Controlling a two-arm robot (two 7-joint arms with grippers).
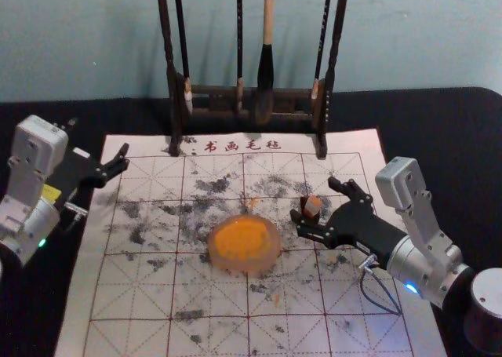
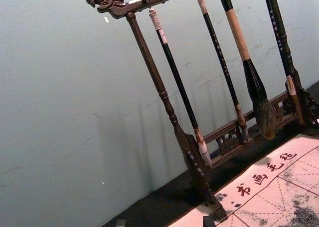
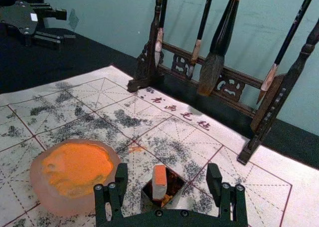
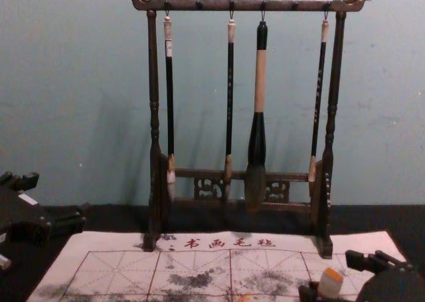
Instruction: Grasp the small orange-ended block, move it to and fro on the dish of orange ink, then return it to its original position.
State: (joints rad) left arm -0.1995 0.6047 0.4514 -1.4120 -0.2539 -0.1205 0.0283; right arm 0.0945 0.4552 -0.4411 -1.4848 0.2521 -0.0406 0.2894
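Observation:
My right gripper (image 1: 315,203) is over the right part of the mat, open around the small orange-ended block (image 1: 313,206). In the right wrist view, the block (image 3: 159,182) stands up out of a small square holder (image 3: 174,203), between the spread fingers of my right gripper (image 3: 167,171), with gaps at both sides. The round dish of orange ink (image 1: 243,243) lies left of that gripper; the dish (image 3: 77,169) shows its whole orange surface in the right wrist view. At the mat's far left my left gripper (image 1: 99,137) is parked, open and empty; its fingertips edge into the left wrist view.
A dark wooden rack (image 4: 246,5) with several hanging brushes stands at the mat's far edge, before the wall. The ink-stained white felt mat (image 1: 133,294) with red grid lines lies on a black-covered table (image 1: 447,122).

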